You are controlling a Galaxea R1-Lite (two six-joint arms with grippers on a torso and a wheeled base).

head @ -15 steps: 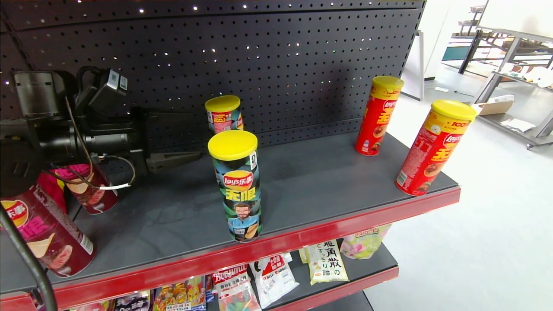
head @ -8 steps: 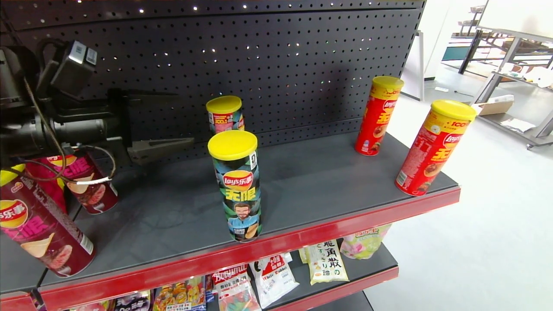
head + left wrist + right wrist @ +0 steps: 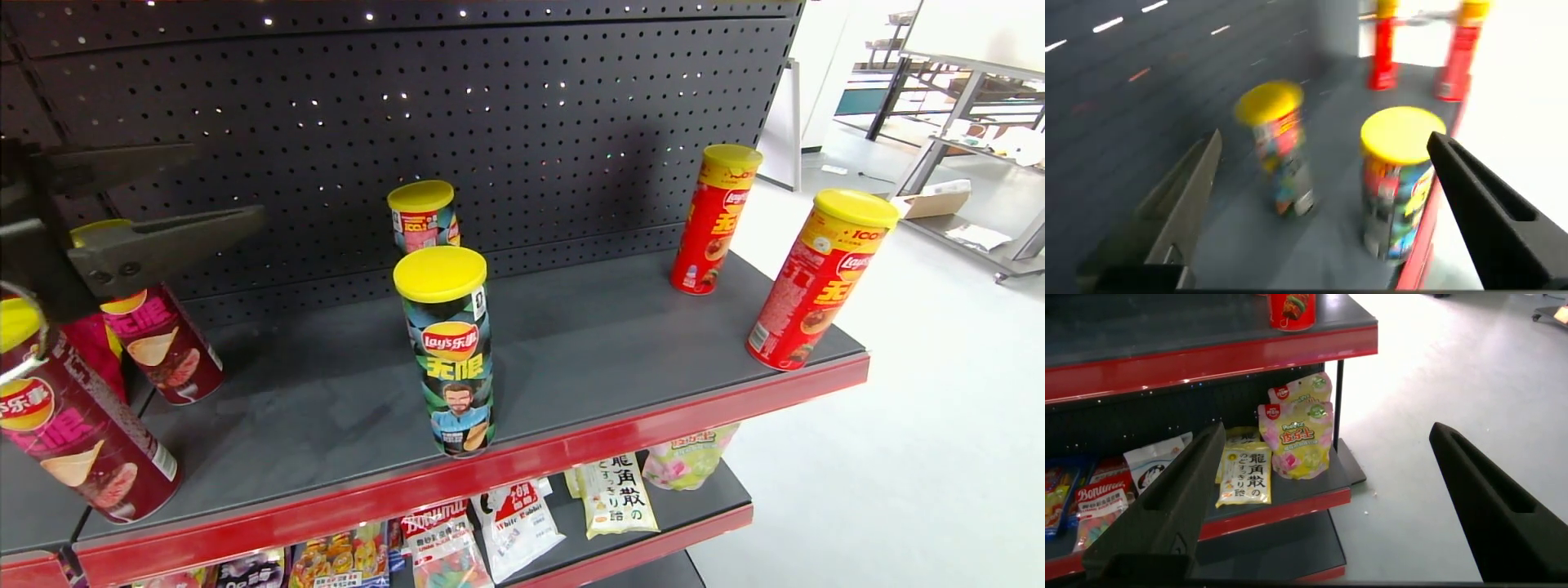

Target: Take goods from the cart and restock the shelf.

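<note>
A dark chip can (image 3: 451,359) with a yellow lid stands upright mid-frame on the shelf (image 3: 620,343). The left gripper (image 3: 229,181), upper left, and the right gripper (image 3: 1327,429) gape empty.

The right gripper (image 3: 1327,429) is spread wide, its dark fingers (image 3: 1167,506) at both sides of the foreground. At the centre of the frame, a green-and-pink pouch (image 3: 1294,445) stands just beside a yellow-and-white packet (image 3: 1245,478) on the lower shelf (image 3: 1290,508). Above them, the red-edged shelf (image 3: 1208,363) bears a red can (image 3: 1290,310).
</note>
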